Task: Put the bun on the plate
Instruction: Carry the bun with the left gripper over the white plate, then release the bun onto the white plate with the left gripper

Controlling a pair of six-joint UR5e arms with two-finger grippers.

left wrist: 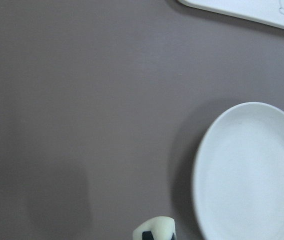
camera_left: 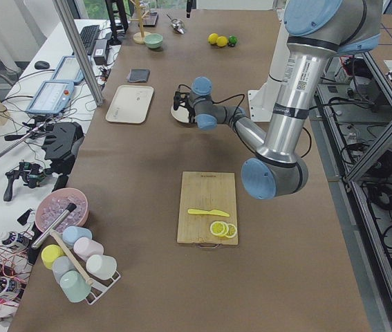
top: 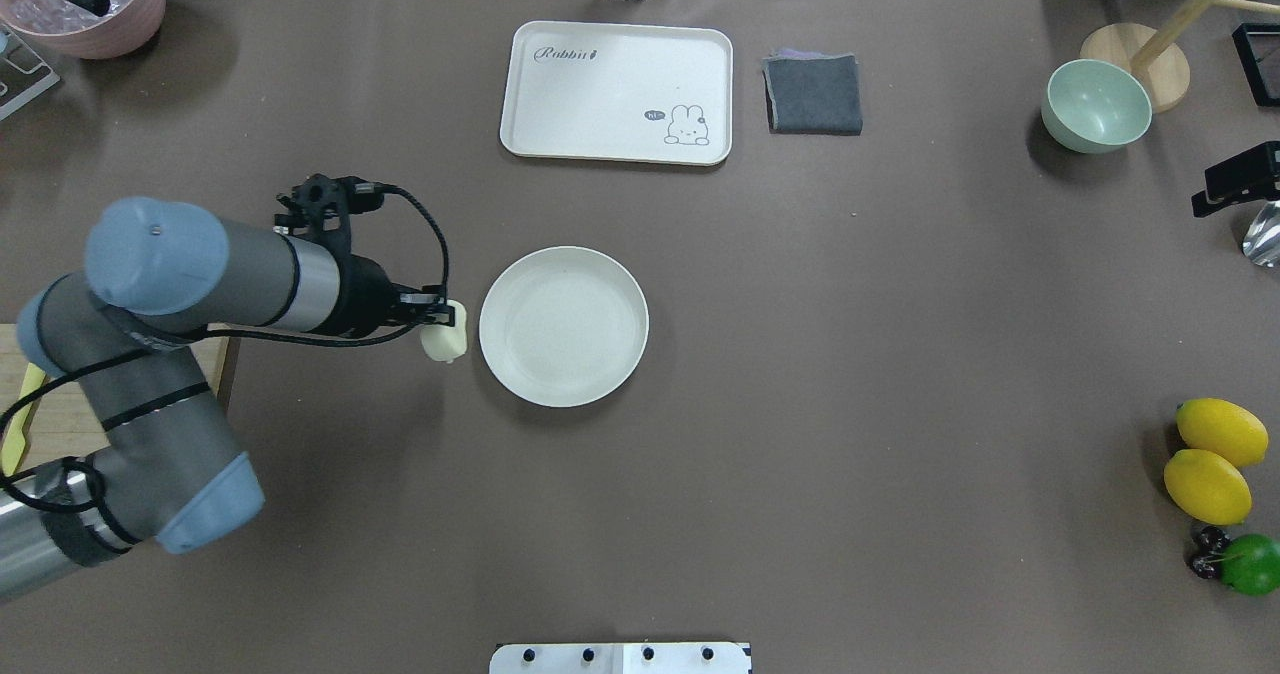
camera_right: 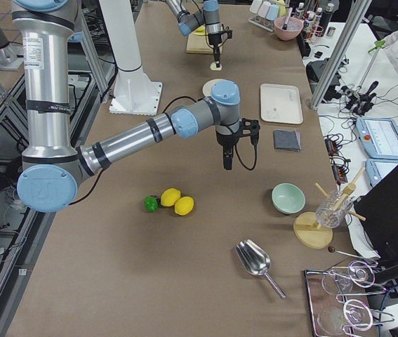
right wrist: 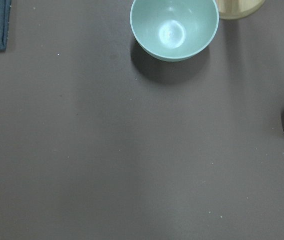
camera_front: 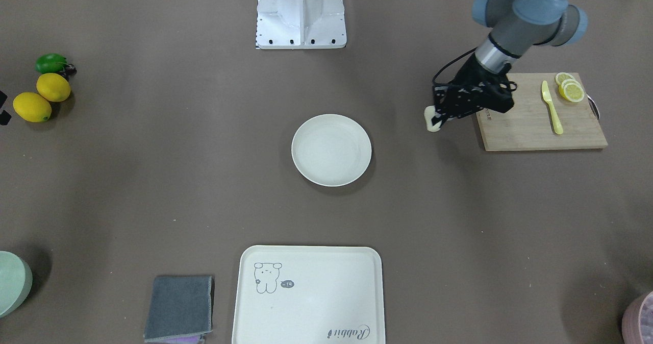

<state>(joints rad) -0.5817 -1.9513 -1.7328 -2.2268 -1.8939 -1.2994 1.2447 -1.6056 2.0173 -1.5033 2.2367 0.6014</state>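
Overhead exterior view is showing the left end effector (top: pixel 437 313) clamping the small pale cream rounded bun (top: pixel 446 337) near its top, just beside the round cream-white plate (top: pixel 563 326); bun is looking light, soft, easily dented.

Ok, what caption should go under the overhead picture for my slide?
The left gripper holds the bun, not yet over the plate.

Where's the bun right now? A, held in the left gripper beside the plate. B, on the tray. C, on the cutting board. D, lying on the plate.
A: the left gripper holds the bun just outside the rim of the plate.
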